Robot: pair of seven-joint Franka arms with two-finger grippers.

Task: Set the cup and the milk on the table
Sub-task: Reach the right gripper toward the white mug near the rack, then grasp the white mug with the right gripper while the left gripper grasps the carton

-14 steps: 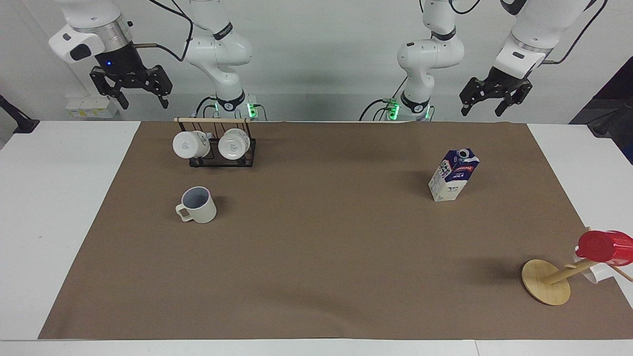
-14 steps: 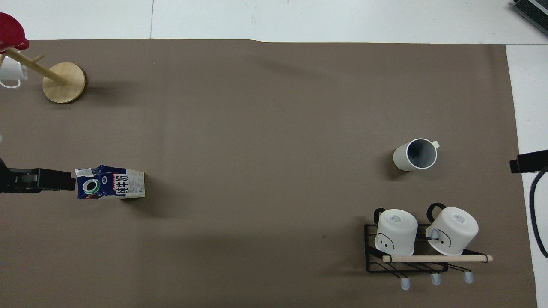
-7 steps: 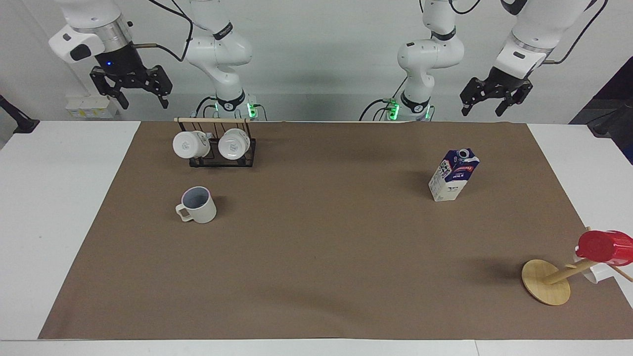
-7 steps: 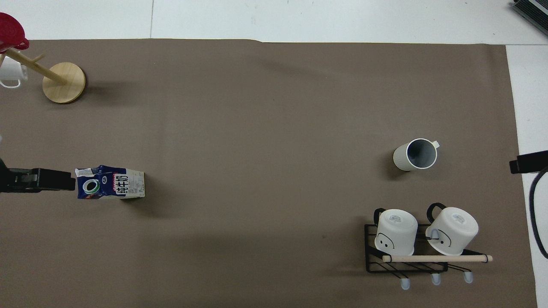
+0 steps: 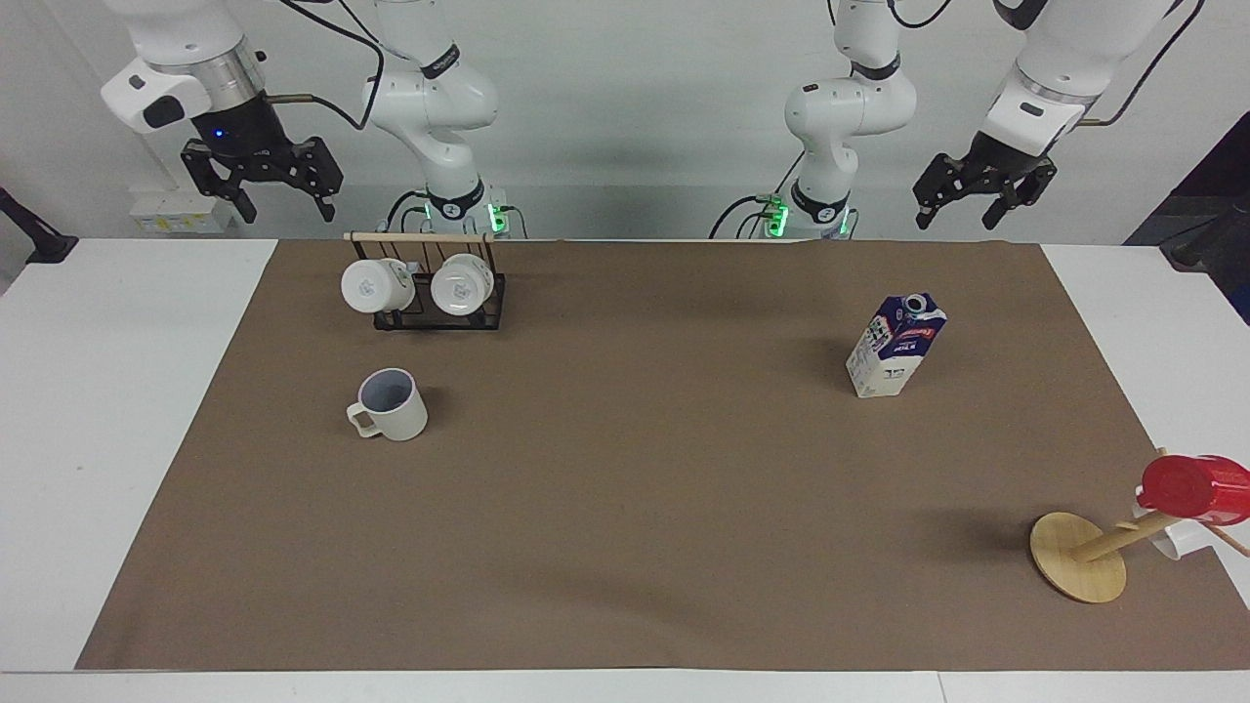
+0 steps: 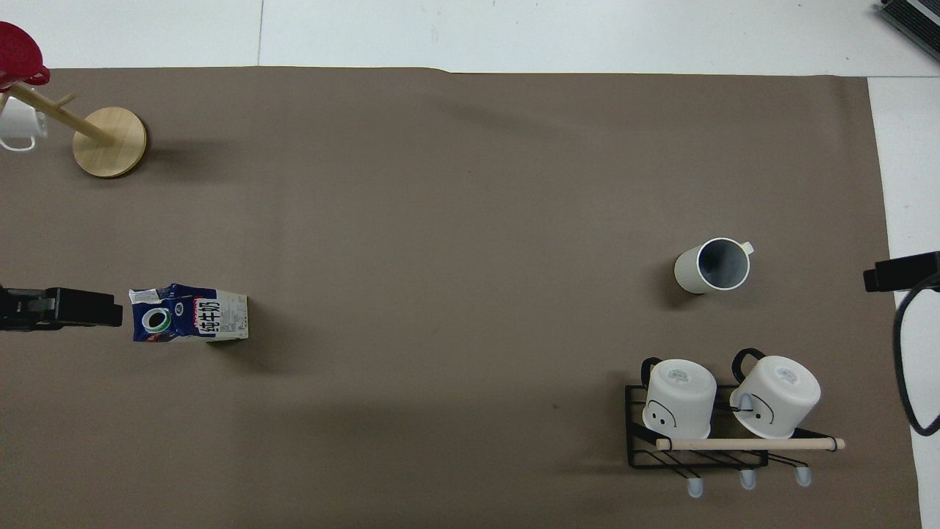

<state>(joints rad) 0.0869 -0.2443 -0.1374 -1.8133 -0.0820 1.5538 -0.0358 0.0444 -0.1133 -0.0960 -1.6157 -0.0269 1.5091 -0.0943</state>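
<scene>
The cream-white cup (image 5: 391, 405) stands upright on the brown mat (image 5: 625, 508) of the table (image 5: 117, 391), toward the right arm's end; it also shows in the overhead view (image 6: 712, 266). The milk (image 5: 895, 347) stands upright on the mat toward the left arm's end, and it shows in the overhead view too (image 6: 191, 323). My right gripper (image 5: 281, 198) hangs open and empty, high over the cup's end of the table. My left gripper (image 5: 962, 207) hangs open and empty, high over the milk's end of the table. Neither gripper touches anything.
A black wire rack (image 5: 435, 303) holding two white mugs stands nearer to the robots than the cup. A wooden mug tree (image 5: 1079, 557) with a red cup (image 5: 1191, 488) and a white mug stands at the left arm's end, farthest from the robots.
Both grippers have drifted slightly, staying raised and open. In the overhead view the left gripper's tip has drawn a little away from the milk. The cup and the milk have not moved.
</scene>
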